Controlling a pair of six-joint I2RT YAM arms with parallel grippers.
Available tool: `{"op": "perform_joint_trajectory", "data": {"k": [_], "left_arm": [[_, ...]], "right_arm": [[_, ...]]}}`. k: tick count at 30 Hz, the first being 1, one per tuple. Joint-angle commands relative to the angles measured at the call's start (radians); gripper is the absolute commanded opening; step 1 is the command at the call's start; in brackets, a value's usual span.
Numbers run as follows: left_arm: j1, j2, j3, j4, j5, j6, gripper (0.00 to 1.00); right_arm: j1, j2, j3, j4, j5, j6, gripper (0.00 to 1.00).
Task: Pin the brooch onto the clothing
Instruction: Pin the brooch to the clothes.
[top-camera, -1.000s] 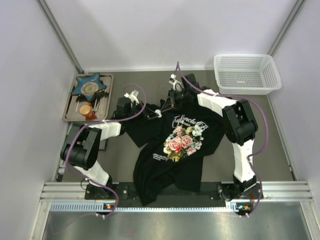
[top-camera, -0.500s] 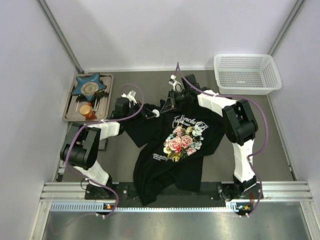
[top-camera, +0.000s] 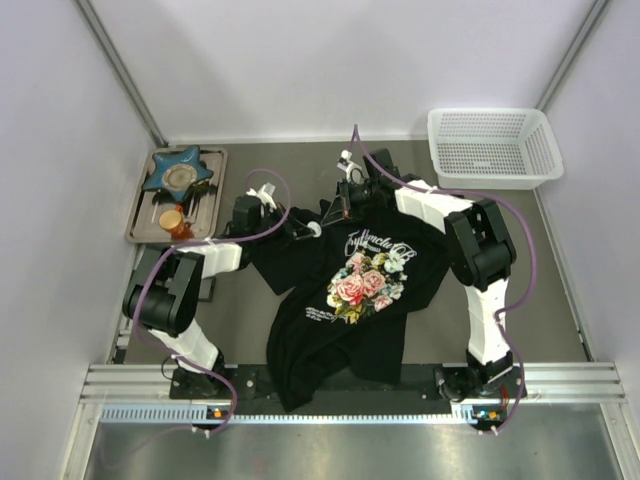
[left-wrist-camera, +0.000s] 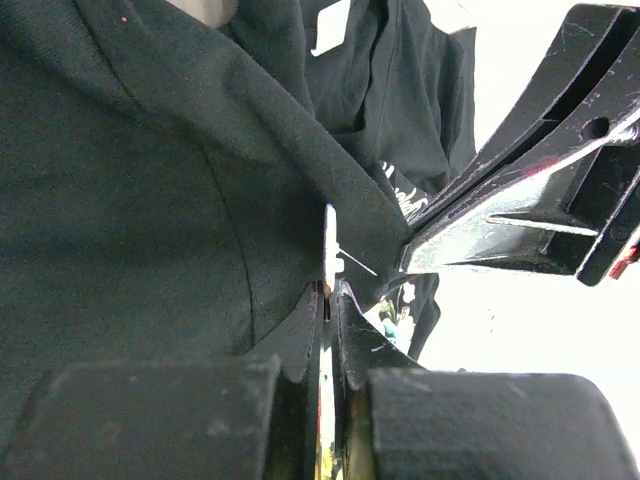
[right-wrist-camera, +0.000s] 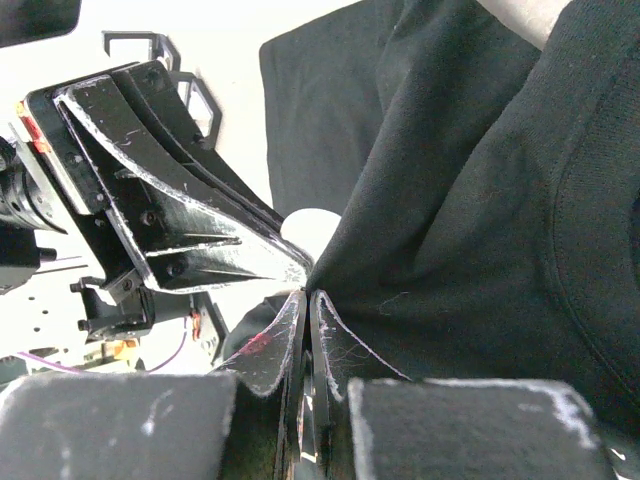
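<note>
The clothing (top-camera: 330, 335), a black T-shirt with a rose print, lies spread between the two arms. In the left wrist view my left gripper (left-wrist-camera: 330, 296) is shut on the brooch (left-wrist-camera: 329, 248), a thin pale disc seen edge-on, with its pin (left-wrist-camera: 357, 264) pointing at a raised fold of the clothing (left-wrist-camera: 150, 200). My right gripper (right-wrist-camera: 308, 296) is shut on that fold of the clothing (right-wrist-camera: 450, 230) near the collar. The brooch (right-wrist-camera: 312, 232) shows just beyond the fold. From above, the left gripper (top-camera: 305, 229) with the brooch (top-camera: 315, 229) and the right gripper (top-camera: 338, 208) nearly meet.
A white mesh basket (top-camera: 495, 147) stands at the back right. At the back left, a grey tray (top-camera: 212, 190) carries a blue star-shaped dish (top-camera: 178, 172) and a small orange object (top-camera: 173, 219). Purple cables loop over both arms.
</note>
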Motion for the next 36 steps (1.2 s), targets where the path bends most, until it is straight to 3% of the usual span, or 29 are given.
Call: {"op": "perform_joint_trajectory", "data": {"k": [1,17,36], "left_arm": [[-0.017,0.009,0.048,0.040,0.020,0.014,0.00],[-0.020,0.001,0.020,0.173,0.137,-0.003,0.00],[0.001,-0.050,-0.012,0.155,0.217,0.035,0.00]], "right_arm": [[-0.006,-0.054,0.013,0.036,-0.025,0.000,0.00],[-0.007,-0.034,0.023,0.035,-0.018,-0.011,0.00],[-0.038,-0.012,0.041,0.020,-0.026,-0.045,0.00]]}}
